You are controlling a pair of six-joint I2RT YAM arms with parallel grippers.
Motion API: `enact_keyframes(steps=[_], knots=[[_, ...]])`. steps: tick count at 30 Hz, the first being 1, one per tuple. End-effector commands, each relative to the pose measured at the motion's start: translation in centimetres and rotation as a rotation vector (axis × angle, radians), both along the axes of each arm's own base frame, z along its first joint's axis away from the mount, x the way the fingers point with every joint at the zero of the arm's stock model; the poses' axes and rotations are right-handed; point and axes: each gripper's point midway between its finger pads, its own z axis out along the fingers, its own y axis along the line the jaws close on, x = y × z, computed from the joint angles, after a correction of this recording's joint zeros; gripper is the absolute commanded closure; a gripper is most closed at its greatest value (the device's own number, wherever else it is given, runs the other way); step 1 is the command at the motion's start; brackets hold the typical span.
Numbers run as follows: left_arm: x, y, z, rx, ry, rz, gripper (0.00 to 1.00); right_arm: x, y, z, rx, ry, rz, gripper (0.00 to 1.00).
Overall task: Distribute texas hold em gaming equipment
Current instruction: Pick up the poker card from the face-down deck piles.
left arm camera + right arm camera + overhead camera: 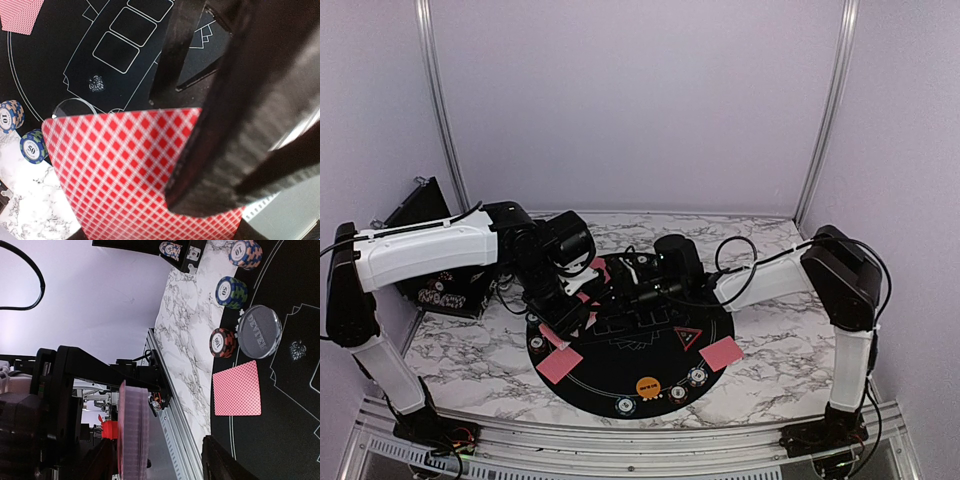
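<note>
Mid-deal, left claw (200,200) grips the red-backed cards (115,170); the part-open, empty right claw (160,460) should next pinch one.

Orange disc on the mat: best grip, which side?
Pinch the orange disc across its rim, straight from above: it lies flat on the mat, and a chip sits close on its right, so probably close front-to-back.
</note>
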Motion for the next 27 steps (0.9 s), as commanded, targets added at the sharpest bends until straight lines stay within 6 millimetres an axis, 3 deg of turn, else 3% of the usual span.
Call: enact_keyframes(steps=[1, 8, 27], knots=[[0.1, -0.2, 0.7, -0.014, -0.016, -0.014, 0.42, 0.3, -0.4, 2.9, 0.040, -0.047, -0.016, 0.42], [0.1, -0.2, 0.6, -0.013, -0.016, -0.014, 0.42, 0.4, -1.0, 3.5, 0.047, -0.052, -0.026, 0.43], [0.2, -0.1, 0.5, -0.004, -0.020, -0.012, 0.42, -0.4, -1.7, 4.6, 0.079, -0.038, -0.022, 0.70]])
